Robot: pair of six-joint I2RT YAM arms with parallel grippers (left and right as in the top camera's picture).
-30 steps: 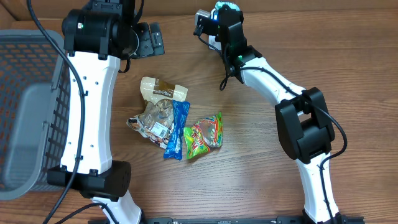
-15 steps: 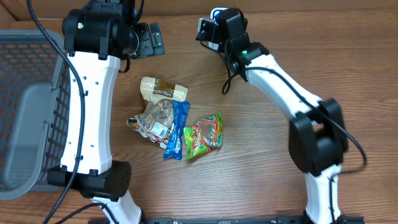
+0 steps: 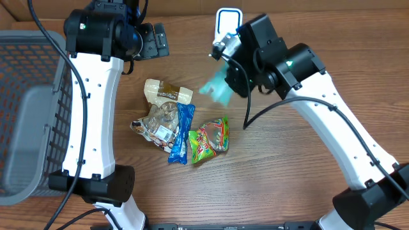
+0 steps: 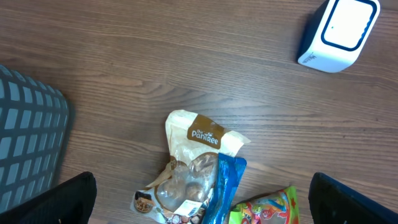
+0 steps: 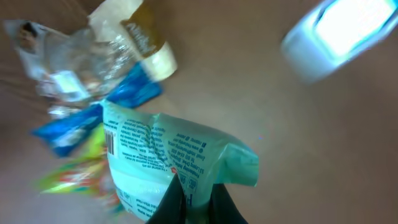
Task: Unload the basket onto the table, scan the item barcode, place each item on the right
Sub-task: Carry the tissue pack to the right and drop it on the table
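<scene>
Mint-green packet (image 5: pixel 180 155), barcode showing, clamped in the right end effector (image 5: pixel 194 202) near the white scanner (image 3: pixel 228 19); left end effector (image 3: pixel 150 41) spread wide above a "Pantree" bag (image 4: pixel 202 134).

Left arm (image 3: pixel 89 108) upright, left gripper (image 3: pixel 152 40) jaws spread wide. Right arm (image 3: pixel 332 121) reaching inward, right gripper (image 5: pixel 198 198) clamped on a packet (image 5: pixel 165 155).

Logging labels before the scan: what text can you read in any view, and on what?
"Pantree": on the cream pouch.
Too blurred to read: barcode and fine print on the teal packet in the right gripper.
Too small to read: white label on the clear bag, green bag.
</scene>
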